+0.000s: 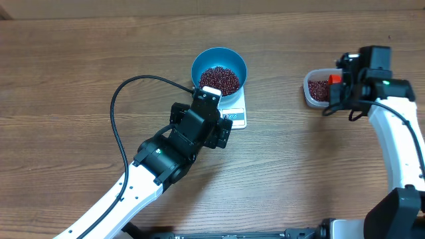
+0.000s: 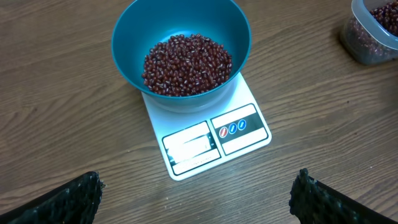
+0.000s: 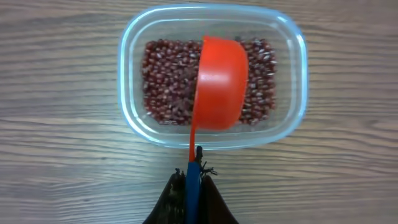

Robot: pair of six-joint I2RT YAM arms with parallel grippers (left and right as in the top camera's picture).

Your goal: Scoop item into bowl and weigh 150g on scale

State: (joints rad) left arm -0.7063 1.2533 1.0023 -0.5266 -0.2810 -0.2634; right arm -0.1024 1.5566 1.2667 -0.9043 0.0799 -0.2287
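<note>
The blue bowl (image 1: pixel 220 70) (image 2: pixel 181 53) stands on the white scale (image 1: pixel 236 114) (image 2: pixel 211 140) and holds a heap of dark red beans (image 2: pixel 186 65) (image 1: pixel 220 79). My left gripper (image 2: pixel 196 196) (image 1: pixel 222 126) hangs open just in front of the scale, nothing between its fingers. More beans (image 3: pixel 168 81) lie in a clear plastic tub (image 3: pixel 211 78) (image 1: pixel 317 88) at the right. My right gripper (image 3: pixel 193 183) (image 1: pixel 345 83) is shut on the blue handle of an orange-red scoop (image 3: pixel 221 84), whose cup is turned on its side over the tub.
The left arm (image 1: pixel 166 156) and its black cable (image 1: pixel 119 126) stretch across the front left of the wooden table (image 1: pixel 66 79). The right arm (image 1: pixel 398 139) runs along the right edge. The tub's corner (image 2: pixel 373 31) shows at the left wrist view's top right.
</note>
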